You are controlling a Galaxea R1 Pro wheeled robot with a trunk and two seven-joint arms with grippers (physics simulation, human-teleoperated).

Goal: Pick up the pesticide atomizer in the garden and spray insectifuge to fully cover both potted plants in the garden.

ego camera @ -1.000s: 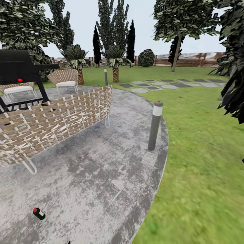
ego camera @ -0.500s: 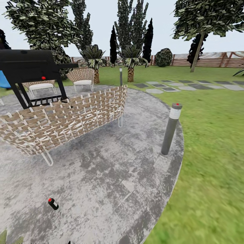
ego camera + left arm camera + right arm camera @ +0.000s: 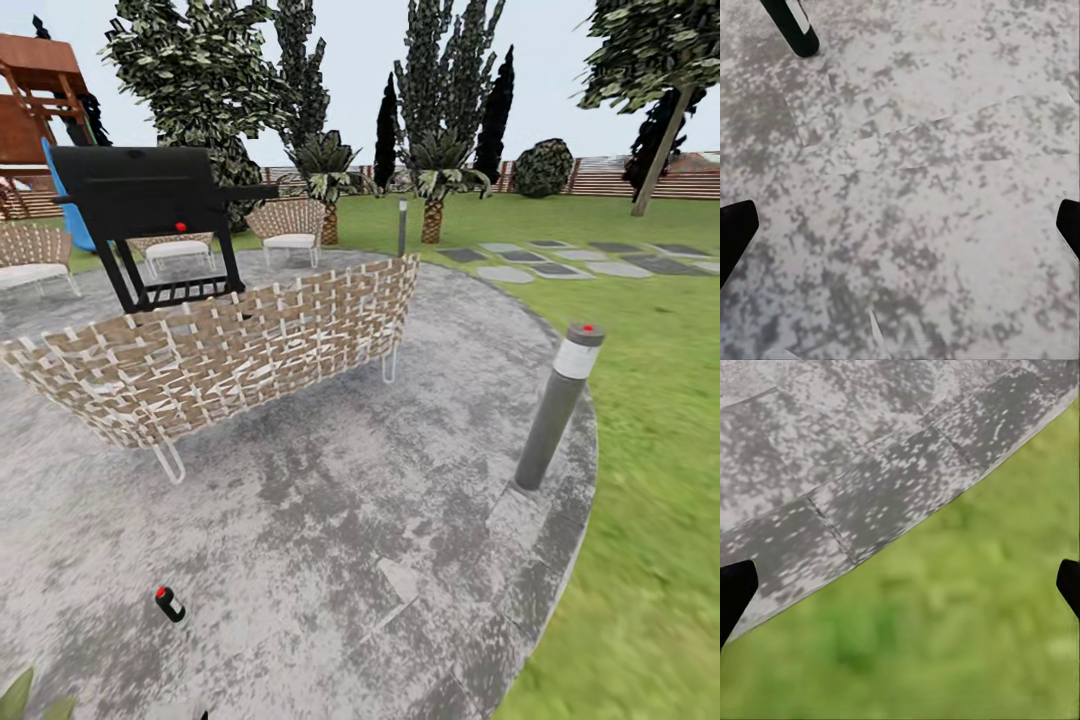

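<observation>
Patio underfoot | wicker sofa beyond | likely the pesticide atomizer, dark and red-capped, sat near patio's near-left edge: looked light, rigid, slick, so pinch mid-body | left gripper jaws wide over paving | right gripper wide over patio's rim

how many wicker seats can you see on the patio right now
4: the long wicker sofa nearest the camera, one chair at the left edge, one partly hidden behind the black grill, one by the palms. Others may be hidden.

left gripper: black fingertips | right gripper: black fingertips
</observation>
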